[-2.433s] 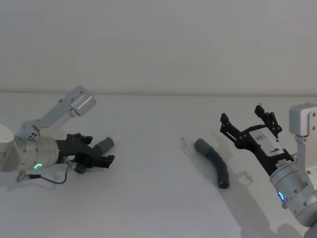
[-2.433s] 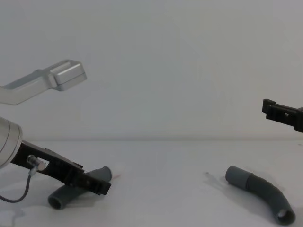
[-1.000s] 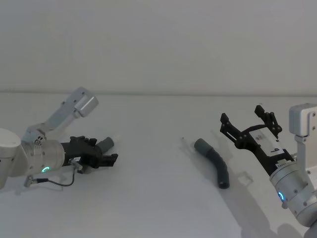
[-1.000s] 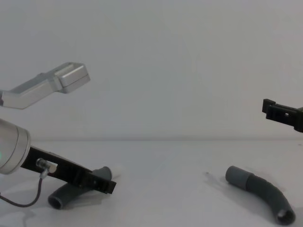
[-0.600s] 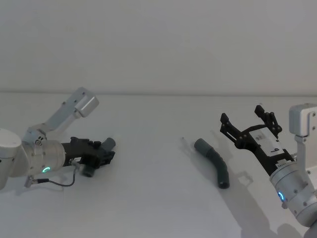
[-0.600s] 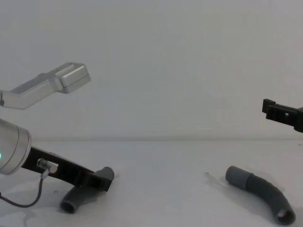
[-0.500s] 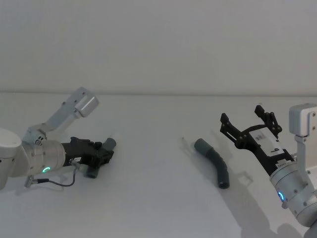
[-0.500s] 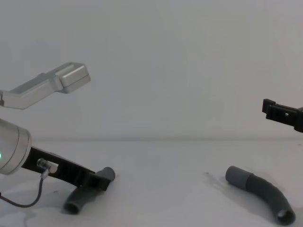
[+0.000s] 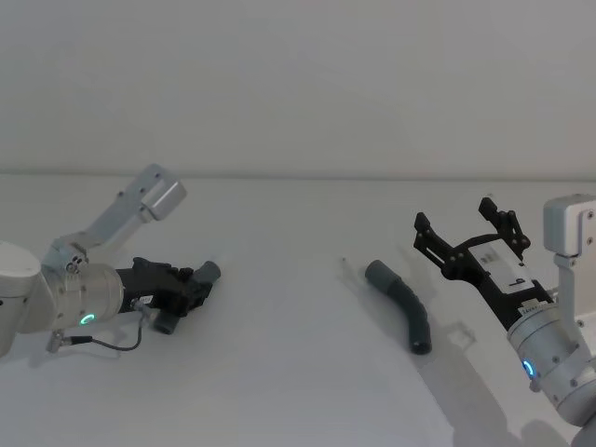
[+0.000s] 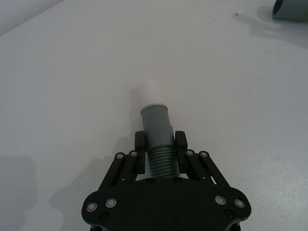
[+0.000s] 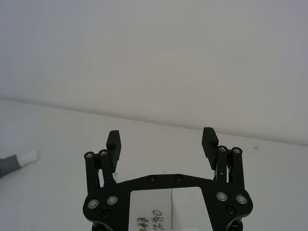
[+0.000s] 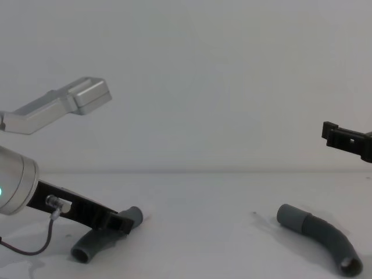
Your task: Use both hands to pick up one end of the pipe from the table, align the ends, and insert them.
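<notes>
White table [image 9: 298,382], curved pipe piece [image 9: 407,304] on it

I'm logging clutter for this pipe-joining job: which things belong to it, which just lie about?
Belongs: black two-finger left gripper, shut on the white-tipped curved dark grey corrugated hose piece; second dark grey corrugated hose piece, lying free; open black right gripper above the white table.
Lying about: tiny dark speck on the table.

The head view looks down on the table [image 9: 298,391] from above; the chest view looks low across it to its far edge. The wrist views sit close behind the left gripper [image 10: 160,142] and the right gripper [image 11: 162,139]. Head and chest views share the middle of the table.
</notes>
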`<move>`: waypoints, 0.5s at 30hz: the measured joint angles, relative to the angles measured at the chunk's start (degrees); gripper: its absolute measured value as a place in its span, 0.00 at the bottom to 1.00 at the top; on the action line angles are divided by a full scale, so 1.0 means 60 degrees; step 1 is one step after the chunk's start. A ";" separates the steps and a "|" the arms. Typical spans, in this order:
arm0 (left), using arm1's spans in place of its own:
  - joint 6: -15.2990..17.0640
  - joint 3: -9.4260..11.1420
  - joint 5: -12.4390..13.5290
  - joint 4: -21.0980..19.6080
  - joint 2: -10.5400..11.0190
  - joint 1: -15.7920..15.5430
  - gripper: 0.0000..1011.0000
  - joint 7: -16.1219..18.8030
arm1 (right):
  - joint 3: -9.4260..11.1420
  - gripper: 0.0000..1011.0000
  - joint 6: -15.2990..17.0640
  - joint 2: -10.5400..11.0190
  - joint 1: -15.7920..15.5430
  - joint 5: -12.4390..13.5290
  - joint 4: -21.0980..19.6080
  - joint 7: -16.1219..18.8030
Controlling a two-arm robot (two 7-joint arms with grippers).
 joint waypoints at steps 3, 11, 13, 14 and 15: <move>0.0001 0.0000 0.0000 0.0000 -0.0001 0.0000 0.35 0.0000 | 0.0000 0.99 0.0000 0.0000 0.0000 0.0000 0.0000 0.0000; 0.0001 0.0001 0.0000 0.0000 -0.0001 0.0001 0.35 -0.0001 | 0.0000 0.99 0.0013 -0.0002 0.0003 -0.0001 0.0000 0.0002; 0.0002 0.0001 0.0000 0.0000 -0.0001 0.0001 0.35 -0.0001 | -0.0004 0.99 0.0066 -0.0002 0.0008 0.0000 -0.0003 0.0005; 0.0002 0.0001 0.0000 0.0000 -0.0001 0.0001 0.35 -0.0001 | -0.0012 0.99 0.0147 0.0002 0.0013 0.0000 -0.0013 0.0016; 0.0001 0.0001 0.0000 0.0001 -0.0001 0.0000 0.35 -0.0001 | -0.0018 0.99 0.0191 0.0007 0.0018 0.0002 -0.0022 0.0035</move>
